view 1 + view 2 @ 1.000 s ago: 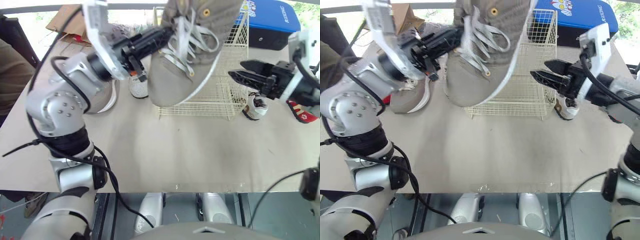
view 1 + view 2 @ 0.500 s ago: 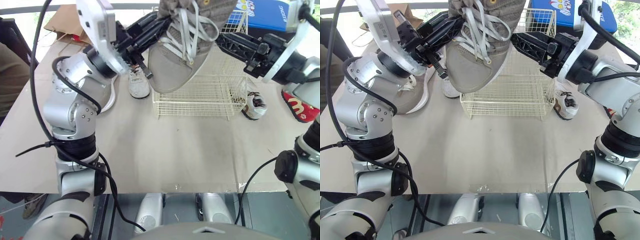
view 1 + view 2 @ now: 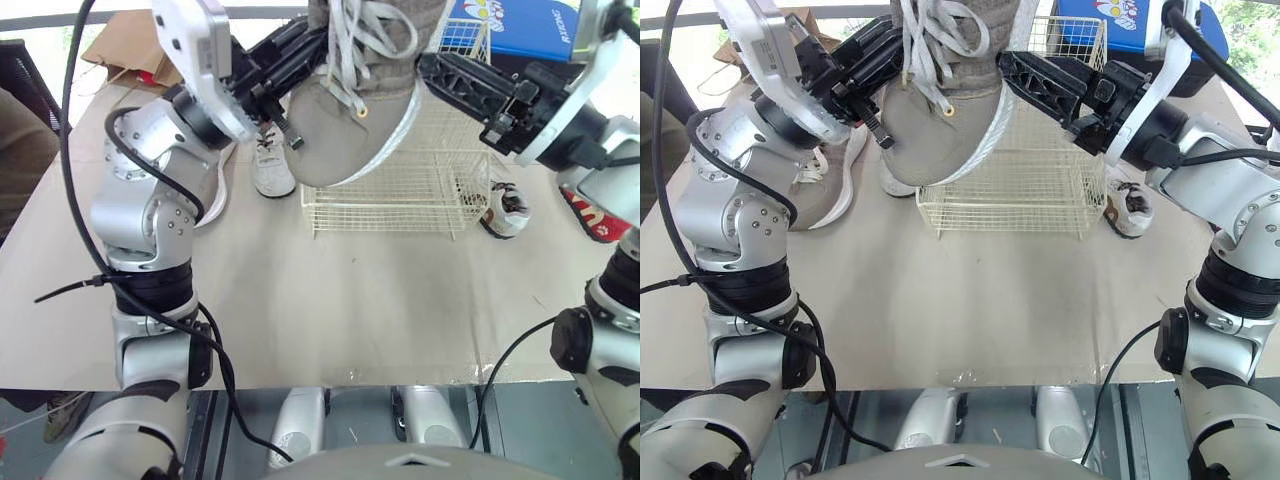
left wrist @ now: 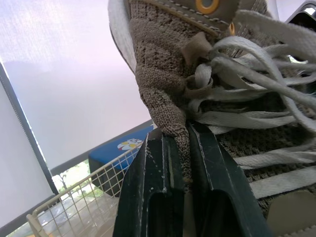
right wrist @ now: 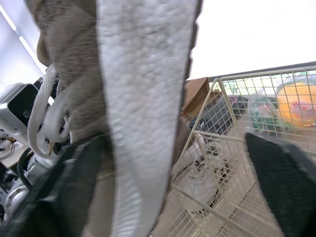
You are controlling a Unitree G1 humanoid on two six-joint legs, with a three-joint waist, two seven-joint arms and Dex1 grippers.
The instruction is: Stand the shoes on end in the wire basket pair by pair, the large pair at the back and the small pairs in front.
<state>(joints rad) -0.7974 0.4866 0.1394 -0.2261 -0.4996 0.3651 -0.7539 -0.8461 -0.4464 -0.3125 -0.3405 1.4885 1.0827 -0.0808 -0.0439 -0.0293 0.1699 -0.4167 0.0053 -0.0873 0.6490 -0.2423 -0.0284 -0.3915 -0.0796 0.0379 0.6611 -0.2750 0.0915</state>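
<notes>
The front of the table (image 3: 330, 300) was bare. Beyond that stood the wire basket (image 3: 400, 195), open side up. A small white shoe (image 3: 272, 165) lay just beside its left wall and another small shoe (image 3: 505, 208) against its right corner. A red shoe (image 3: 590, 215) lay further right. One big grey shoe (image 3: 830, 190) rested on the table behind the left arm.

The other big grey shoe (image 3: 350, 130) hung over the front left part of the basket, its long axis close to upright, toe down and heel up, sole toward the right arm. The left gripper (image 4: 181, 140) was clamped on the shoe's knitted upper beside the laces, one finger (image 4: 153, 168) on each side. The right gripper (image 3: 1012, 68) was spread wide, its fingers straddling the white sole without clearly pressing on it.

The shoe's place was probably the back of the basket, so from the toe the target lay down and away from the robot. The left arm carried the load and the right was placed to steady it. The front rim sat just under the toe, and the dangling laces (image 3: 350, 50) could catch on the wire. A blue box (image 3: 520, 15) stood close behind the basket.
</notes>
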